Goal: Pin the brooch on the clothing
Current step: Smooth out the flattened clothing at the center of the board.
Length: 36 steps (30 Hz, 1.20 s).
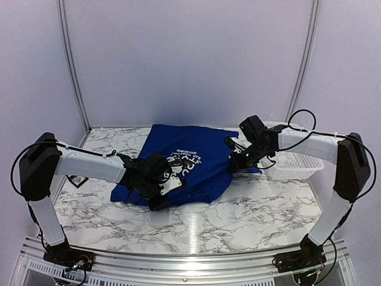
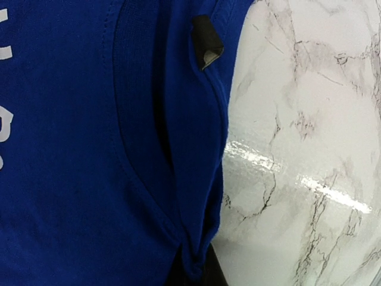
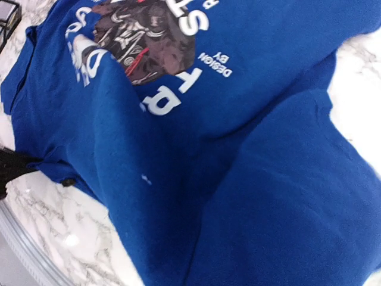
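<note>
My left gripper (image 1: 161,201) is pinched tight on a fold at the near edge of the blue panda T-shirt (image 1: 199,156), which is lying mid marble table (image 1: 256,208). The right gripper (image 1: 236,165) is squeezed closed at the shirt's right edge, can't tell if it's got cloth.

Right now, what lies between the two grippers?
Only the blue T-shirt: its cloth fills the stretch from the left gripper to the right gripper. The top view shows this.
</note>
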{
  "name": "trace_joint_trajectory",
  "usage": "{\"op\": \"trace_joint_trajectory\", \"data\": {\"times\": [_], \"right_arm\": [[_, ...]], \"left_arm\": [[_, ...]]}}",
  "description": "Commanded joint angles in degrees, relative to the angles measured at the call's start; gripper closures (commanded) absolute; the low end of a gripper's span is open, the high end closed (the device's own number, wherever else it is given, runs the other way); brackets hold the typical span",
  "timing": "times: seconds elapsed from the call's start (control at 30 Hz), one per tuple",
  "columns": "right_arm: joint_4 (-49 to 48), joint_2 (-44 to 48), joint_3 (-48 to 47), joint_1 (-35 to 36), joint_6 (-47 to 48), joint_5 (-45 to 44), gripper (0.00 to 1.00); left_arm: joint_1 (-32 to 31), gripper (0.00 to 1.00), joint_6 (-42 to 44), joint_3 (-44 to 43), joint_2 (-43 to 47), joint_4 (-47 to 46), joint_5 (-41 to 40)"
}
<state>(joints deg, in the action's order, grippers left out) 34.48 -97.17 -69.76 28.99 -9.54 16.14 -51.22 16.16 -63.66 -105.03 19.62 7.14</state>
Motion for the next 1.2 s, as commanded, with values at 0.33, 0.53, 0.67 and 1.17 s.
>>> {"op": "trace_joint_trajectory", "data": {"times": [0.33, 0.53, 0.67, 1.17], "right_arm": [[15.89, -25.20, -38.98, -1.48, 5.93, -5.48, 0.87], [11.42, -38.05, -54.58, -4.50, 5.03, -11.11, 0.62], [9.36, -39.07, -55.45, -6.90, 6.36, -17.71, 0.49], [-8.10, -13.52, -19.82, 2.44, 13.22, -21.85, 0.48]], "left_arm": [[8.36, 1.00, -7.06, 0.04, 4.79, -4.11, -2.89], [10.63, 1.00, -10.00, -0.65, 3.49, -6.07, -5.61], [11.18, 1.00, -10.18, -0.10, 3.27, -6.34, -6.60], [11.55, 1.00, -11.01, 0.91, 4.04, -6.52, -5.47]]}}
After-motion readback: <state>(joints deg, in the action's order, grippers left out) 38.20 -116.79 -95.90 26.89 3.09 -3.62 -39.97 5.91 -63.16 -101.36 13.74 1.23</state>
